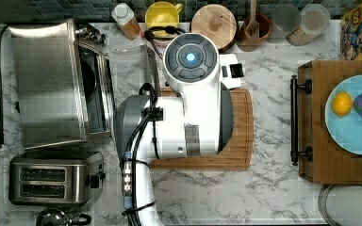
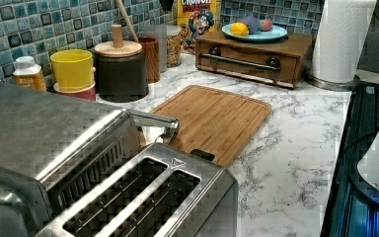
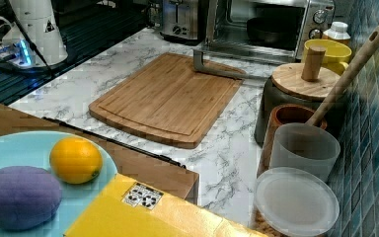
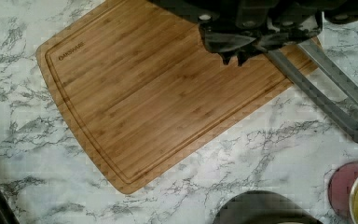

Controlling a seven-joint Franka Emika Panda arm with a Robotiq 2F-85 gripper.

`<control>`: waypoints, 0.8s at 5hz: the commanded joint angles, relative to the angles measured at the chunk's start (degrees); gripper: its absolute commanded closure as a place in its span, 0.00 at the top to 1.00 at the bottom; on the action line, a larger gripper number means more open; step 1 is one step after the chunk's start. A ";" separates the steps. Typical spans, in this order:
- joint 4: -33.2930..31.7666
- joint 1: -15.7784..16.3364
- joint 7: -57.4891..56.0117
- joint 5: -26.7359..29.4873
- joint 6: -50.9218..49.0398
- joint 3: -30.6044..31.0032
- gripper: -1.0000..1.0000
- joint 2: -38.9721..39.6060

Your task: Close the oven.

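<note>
Looking down over the marble counter [image 1: 273, 197], we find the oven [image 1: 47, 84] against the top view's left edge, its glass door [image 1: 128, 63] dropped flat and the bar handle [image 3: 217, 69] lying over the near corner of the cutting board [image 3: 168, 98]. Our gripper [image 4: 233, 58] hangs above that board, high and well clear of the handle, with its fingertips nearly together and nothing between them. The door is not yet raised. We judge the main risk to be a poor catch: pushing on the glass rather than under the bar could let the fingers slide off, and a shove could nudge the oven towards the toaster [image 1: 52, 181] beside it.
</note>
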 commanded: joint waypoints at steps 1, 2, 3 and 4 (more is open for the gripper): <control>0.01 -0.01 -0.10 -0.03 0.17 0.08 0.00 0.04; -1.00 -1.65 -12.62 5.95 4.93 -0.25 0.00 1.60; 3.80 -4.08 -25.69 13.34 3.46 -1.44 0.00 7.80; 4.44 -5.78 -37.06 17.30 6.01 -1.89 0.00 10.59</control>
